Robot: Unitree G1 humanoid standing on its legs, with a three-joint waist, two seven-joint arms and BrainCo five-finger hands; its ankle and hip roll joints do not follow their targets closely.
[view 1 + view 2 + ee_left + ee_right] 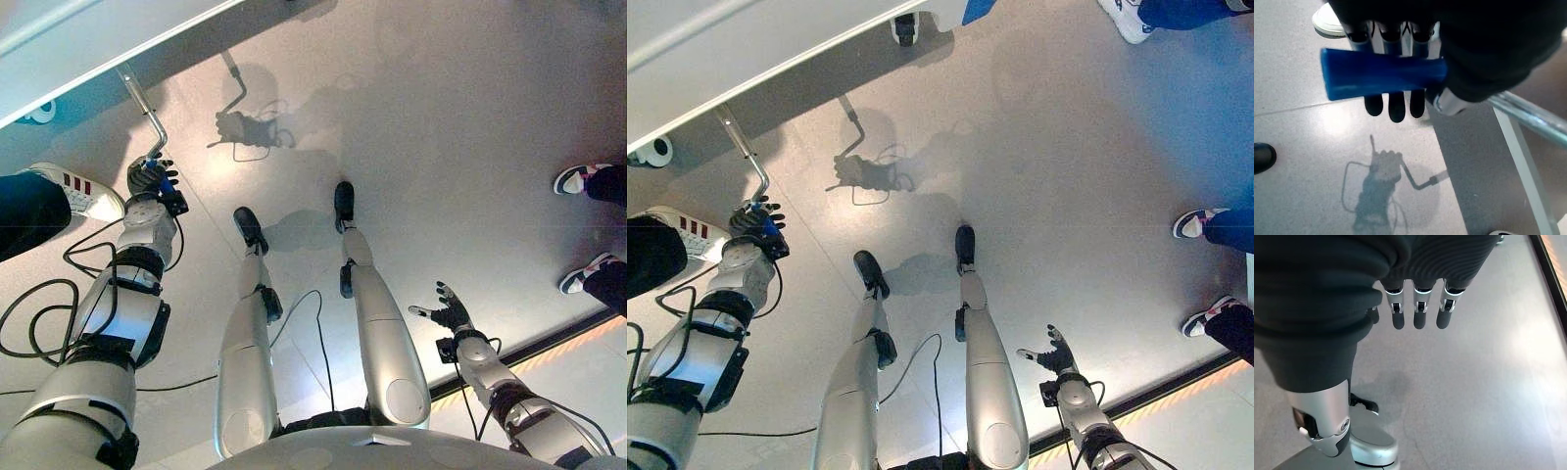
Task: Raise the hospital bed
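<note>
Evidently the left hand (149,178) is curled round the blue crank handle (1382,78) on the steel crank arm (142,106) under the hospital bed (88,44) (right hand (451,311) hangs loose-fingered, idle), so gripping looks done, cranking remains.

Crank (145,110) juts from bed (88,49), left robot hand (150,177) on it.

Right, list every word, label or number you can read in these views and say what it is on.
No readable text.
Blue crank handle, held in the left hand: plain, no print.
Bed frame: no label visible.
Person's white shoe: dark red stripes, no letters.
Right hand, open over the floor: no markings.
</note>
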